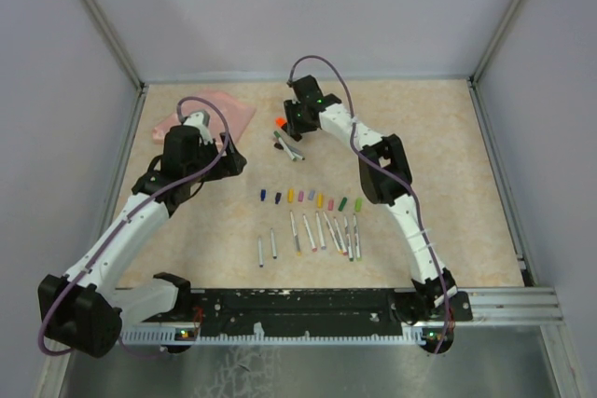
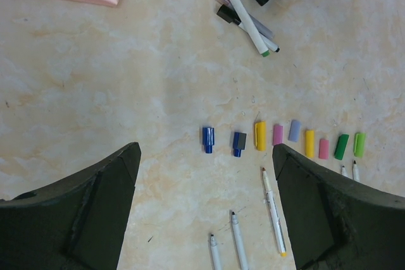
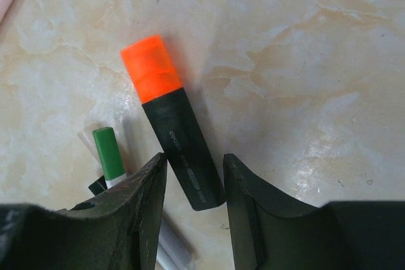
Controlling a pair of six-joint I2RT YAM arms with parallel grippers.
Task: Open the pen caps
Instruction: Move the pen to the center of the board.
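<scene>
The right hand (image 3: 194, 161) straddles the tail end of a black highlighter barrel (image 3: 179, 128). Its fingers are half closed, and a thin strip of worktop (image 1: 448, 156) shows on each side of the barrel, so nothing is gripped. The orange cap (image 3: 152, 67) is on the barrel just ahead of the fingertips, at the far middle of the worktop.

Crowding that hand's left finger, a white pen (image 2: 250, 22) with its green cap (image 3: 106, 150) on lies across a small pile of other pens.

The left hand (image 2: 205, 156) hovers wide open and holds nothing. From its wrist, the row of loose caps (image 2: 278, 136) starts ahead of the gap between its fingers and runs right, past the right finger, well apart from the right hand. Uncapped pens (image 1: 317, 232) lie just nearer than the row.

A pink pouch (image 1: 210, 111) lies near the far left corner. Bare worktop runs from the right arm to the right wall (image 1: 560, 137).
</scene>
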